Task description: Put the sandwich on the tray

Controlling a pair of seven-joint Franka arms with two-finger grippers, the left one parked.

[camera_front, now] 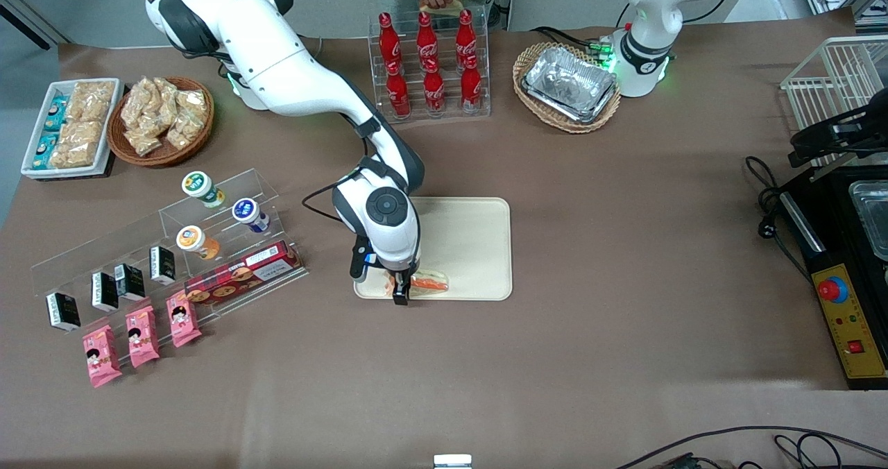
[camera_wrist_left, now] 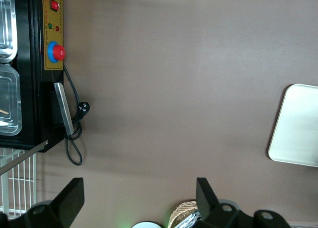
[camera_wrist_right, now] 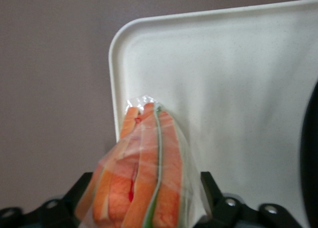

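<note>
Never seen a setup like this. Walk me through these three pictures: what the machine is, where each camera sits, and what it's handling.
These are white robot arms bolted to a brown table. One picture looks down from the front; the other two come from cameras on the arms' wrists. The working arm's gripper is opening around a wrapped sandwich, over the corner of a cream tray nearest the front camera. Its wrist camera shows this close up. Around the tray lie cola bottles, snack packets and baskets.

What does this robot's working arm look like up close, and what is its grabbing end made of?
The arm is glossy white in rounded segments, with dark grey bands at the joints and a round grey cap near the wrist. A thin black cable loops alongside it, and a green light glows at its base. Its gripper, low over the tray, is black, with two slim black jaws.
</note>
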